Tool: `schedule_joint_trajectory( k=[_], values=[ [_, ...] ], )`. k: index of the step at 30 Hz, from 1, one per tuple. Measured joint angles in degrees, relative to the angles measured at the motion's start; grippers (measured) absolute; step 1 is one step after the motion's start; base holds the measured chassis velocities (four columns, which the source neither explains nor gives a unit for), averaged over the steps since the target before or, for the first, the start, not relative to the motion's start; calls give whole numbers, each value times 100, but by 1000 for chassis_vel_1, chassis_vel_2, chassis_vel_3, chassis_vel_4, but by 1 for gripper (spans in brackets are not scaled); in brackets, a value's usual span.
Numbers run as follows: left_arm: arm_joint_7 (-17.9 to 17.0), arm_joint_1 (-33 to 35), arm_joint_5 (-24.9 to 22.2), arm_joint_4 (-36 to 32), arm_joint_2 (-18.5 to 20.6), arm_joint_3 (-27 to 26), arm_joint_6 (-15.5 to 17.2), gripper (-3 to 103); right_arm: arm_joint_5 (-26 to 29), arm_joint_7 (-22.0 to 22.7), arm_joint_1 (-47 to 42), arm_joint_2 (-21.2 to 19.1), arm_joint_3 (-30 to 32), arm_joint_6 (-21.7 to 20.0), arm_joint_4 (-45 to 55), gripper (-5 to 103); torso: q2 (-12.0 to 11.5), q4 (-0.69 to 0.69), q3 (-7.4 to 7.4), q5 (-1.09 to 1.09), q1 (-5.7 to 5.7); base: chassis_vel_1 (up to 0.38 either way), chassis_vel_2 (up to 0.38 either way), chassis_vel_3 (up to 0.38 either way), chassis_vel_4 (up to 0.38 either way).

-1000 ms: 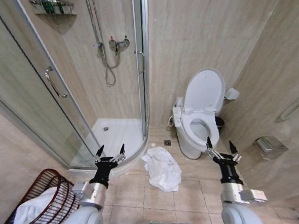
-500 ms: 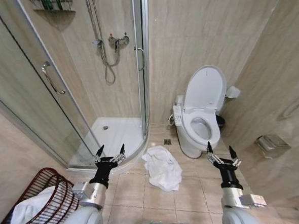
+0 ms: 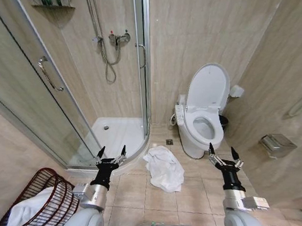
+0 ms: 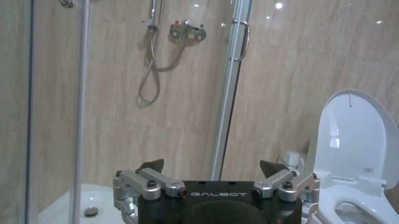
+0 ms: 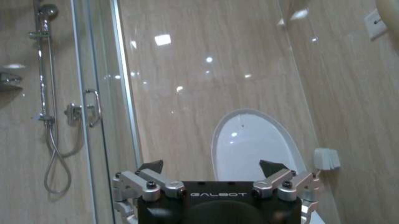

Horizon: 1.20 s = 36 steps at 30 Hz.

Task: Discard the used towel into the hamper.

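Towel count: two. One white towel (image 3: 164, 168) lies crumpled on the floor (image 3: 197, 197) between the shower tray (image 3: 116, 135) and the toilet (image 3: 205, 115); a second white towel (image 3: 26, 210) rests inside the hamper (image 3: 62, 205). Hamper count: one, standing on the floor at the lower left of the head view, beside the glass shower door (image 3: 42, 94). End effector count: two. The left end effector (image 3: 111, 152) is raised above the floor in front of the tray edge, fingers spread wide, holding nothing. The right end effector (image 3: 221, 154) is raised in front of the toilet, fingers likewise spread wide and empty. The floor towel lies between the two end effectors, below their fingertips and nearer the left one, touching neither. The hamper stands to the left of and below the left end effector, near its arm, and well apart from the right end effector. In the left wrist view the left end effector (image 4: 219, 169) points at the shower wall, with the toilet at one side. In the right wrist view the right end effector (image 5: 212, 167) points at the raised toilet lid (image 5: 252, 144).
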Motion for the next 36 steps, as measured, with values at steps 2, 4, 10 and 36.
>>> schedule_joint_trajectory(
  k=[2, 4, 10, 36],
  values=[
    [0, 0, 0, 0, 0, 0, 0, 100, 0, 0, 44, 0, -2, 0, 12, 100, -36, 0, -21, 0, -16, 0, 0, 0, 0],
    [0, 0, 0, 0, 0, 0, 0, 100, 4, 24, 115, 0, -10, 12, 17, 100, -92, 0, -53, 0, -40, 0, 0, 0, 0],
    [0, 0, 0, 0, 0, 0, 0, 100, 120, 319, 278, 0, -104, 59, 28, 100, -226, 0, -130, 0, -95, 0, 0, 0, 0],
    [0, 0, 0, 0, 0, 0, 0, 100, -197, 284, -23, 0, -124, -461, -815, 100, -873, 0, -494, 2, -377, 0, 0, 0, 0]
  ],
)
